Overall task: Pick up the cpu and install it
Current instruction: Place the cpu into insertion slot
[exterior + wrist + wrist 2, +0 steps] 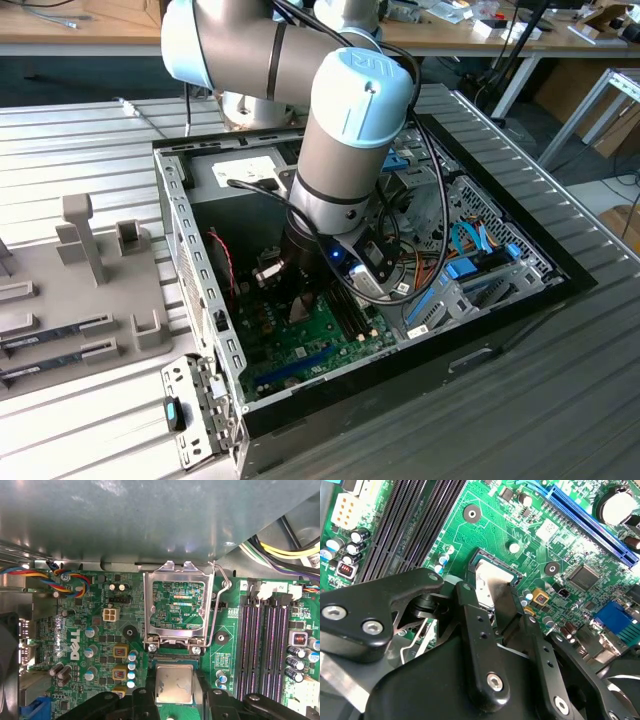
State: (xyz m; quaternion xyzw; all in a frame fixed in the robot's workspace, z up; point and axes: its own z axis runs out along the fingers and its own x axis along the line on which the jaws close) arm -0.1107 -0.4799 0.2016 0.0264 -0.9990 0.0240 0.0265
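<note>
**Item:** small flat square cpu [174, 684], silver-grey metal top plate.
**Location:** over the open socket on the green printed motherboard [227, 655], inside the black-rimmed open computer case [560, 272]. It lies just beside the hinge end of the silver metal socket lid [175, 575], which stands raised. The thin wire lever [220, 605] is swung out next to the lid. In the second wrist view the plate sits within the socket's dark border. Whether it is fully seated or just above the contacts cannot be told.

**Holder:** black two-finger gripper [175, 696] on the grey and pale-blue arm [350, 130], reaching down into the case. Its fingers [146, 700] lie against two opposite edges of the cpu and appear to be clamped on it.

**Neighbours:** four long black memory slots [265, 645] run parallel, near the socket on the lever's side.

**Step in hand (judged):** the pick-up is done and the installing is under way, at the point of placement into the socket. The lid and lever are not yet closed.

**Next move calls for (judged):** a level, square descent with the chip's edges true to the socket border. It needs little force and no sideways drag, since the contacts beneath are delicate. The fingers must stay clear of the raised lid.
</note>
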